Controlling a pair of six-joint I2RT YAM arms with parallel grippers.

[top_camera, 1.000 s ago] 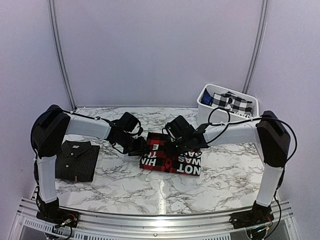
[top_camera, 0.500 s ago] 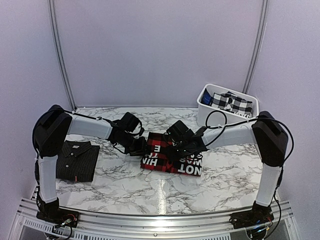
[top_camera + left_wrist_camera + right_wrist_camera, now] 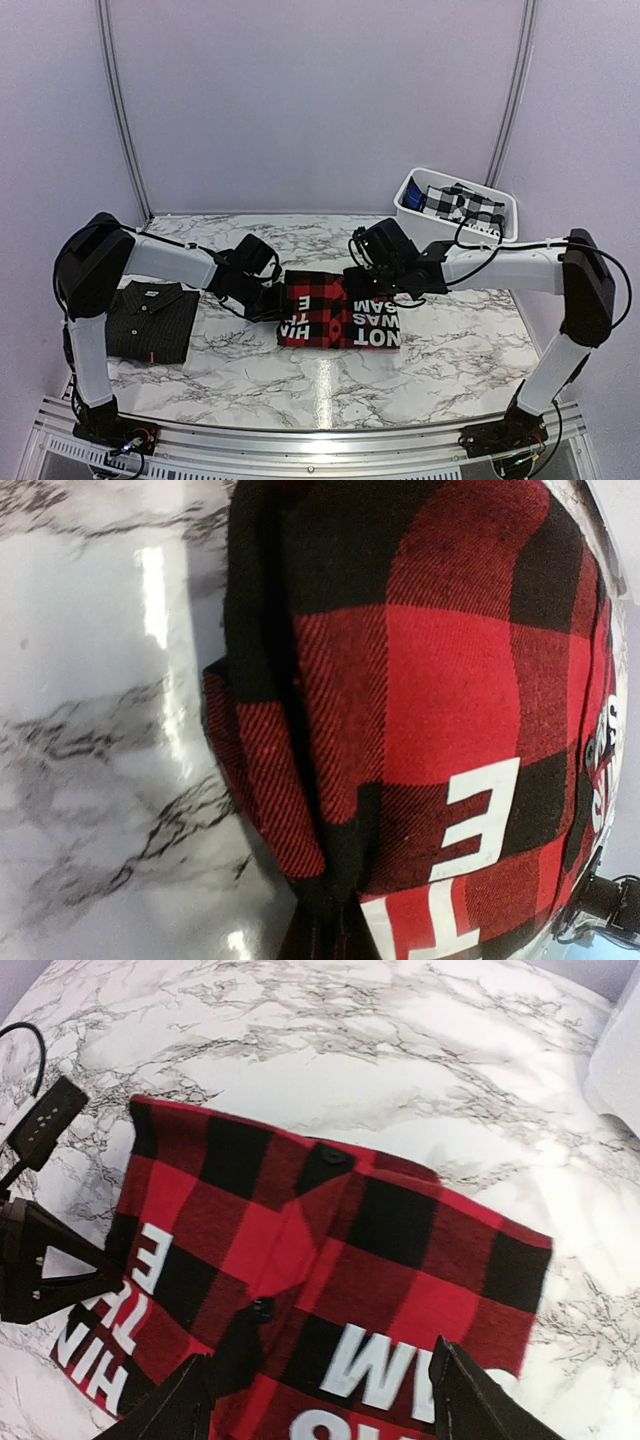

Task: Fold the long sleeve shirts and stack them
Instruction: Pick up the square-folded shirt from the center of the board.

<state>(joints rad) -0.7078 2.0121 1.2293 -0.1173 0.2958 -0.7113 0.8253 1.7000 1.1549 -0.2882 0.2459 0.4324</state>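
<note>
Uncovered now that my right gripper (image 3: 325,1392) has drawn back with fingers spread, the red-and-black flannel shirt (image 3: 338,322) lies folded in the middle of the marble table (image 3: 450,350), my left gripper (image 3: 268,300) at its left edge, whether clamped I cannot tell, and the black pinstriped shirt (image 3: 152,320) well off left.

Right arm (image 3: 500,265): elbow now swung out rightward, forearm stretched nearly level. Right gripper (image 3: 320,1355): withdrawn from the middle of the flannel shirt (image 3: 338,312) to above its far right part (fingers spread wide). Flannel shirt: now lies squarer and flatter. Left gripper (image 3: 266,298): shifted slightly leftward.
</note>
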